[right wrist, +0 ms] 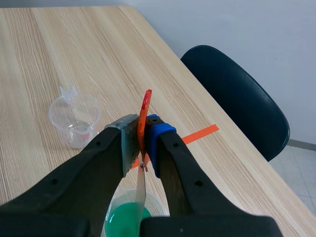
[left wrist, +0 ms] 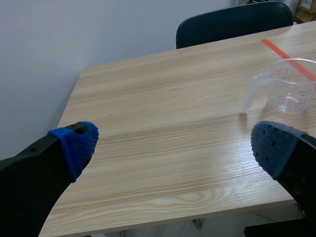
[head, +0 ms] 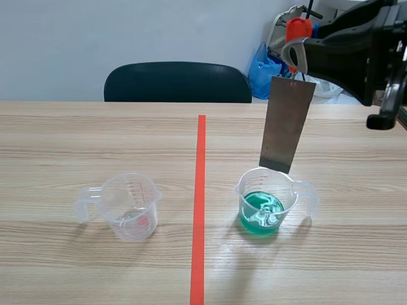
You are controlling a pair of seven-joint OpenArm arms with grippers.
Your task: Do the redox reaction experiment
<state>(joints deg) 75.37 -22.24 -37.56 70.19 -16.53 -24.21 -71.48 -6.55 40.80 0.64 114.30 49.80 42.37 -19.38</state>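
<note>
A grey metal plate (head: pixel 286 124) hangs from an orange clip (head: pixel 297 28), and my right gripper (head: pixel 296 54) is shut on that clip, raised at the back right. The plate's lower edge is level with the rim of a clear beaker of green liquid (head: pixel 267 202), above the liquid. In the right wrist view the clip (right wrist: pixel 146 106) stands between my right gripper's (right wrist: pixel 142 133) pads, the plate (right wrist: pixel 141 190) hanging edge-on over the green beaker (right wrist: pixel 123 222). A second clear beaker (head: pixel 130 204), nearly empty, stands left of the tape. My left gripper (left wrist: pixel 173 143) is open over the table's near left corner, the clear beaker (left wrist: pixel 291 86) ahead of it.
An orange-red tape line (head: pixel 200 203) runs down the middle of the wooden table (head: pixel 63 146). A dark chair (head: pixel 178 82) stands behind the far edge, and a blue bag (head: pixel 262 70) lies behind it to the right. The table's left edge (left wrist: pixel 66 103) is close to my left gripper.
</note>
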